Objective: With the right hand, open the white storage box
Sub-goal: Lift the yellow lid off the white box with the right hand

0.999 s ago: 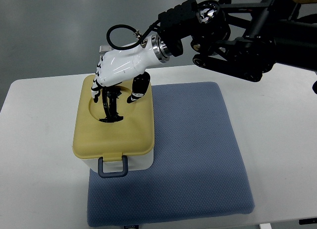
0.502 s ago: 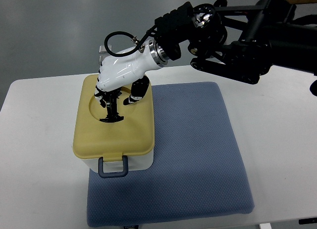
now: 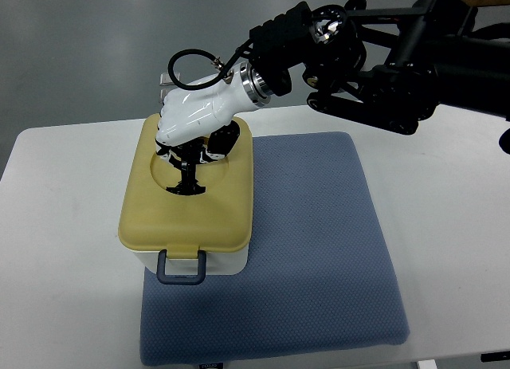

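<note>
The white storage box (image 3: 226, 262) stands on the left part of a blue mat, with a tan lid (image 3: 217, 217) on top and a blue-grey latch handle (image 3: 182, 268) at its front. My right hand (image 3: 189, 160), white with black fingers, reaches in from the upper right. Its fingers are curled around the black knob (image 3: 188, 186) in the lid's round recess. The lid looks slightly raised and tilted at its far right side. The left arm does not show.
The blue padded mat (image 3: 319, 249) covers the middle of the white table (image 3: 56, 257). My black right arm (image 3: 382, 58) spans the upper right above the table's far edge. Bare table lies left of the box and right of the mat.
The fingers have closed in around the knob in the lid's recess. The lid has shifted, its far right side now a little higher and further right.
</note>
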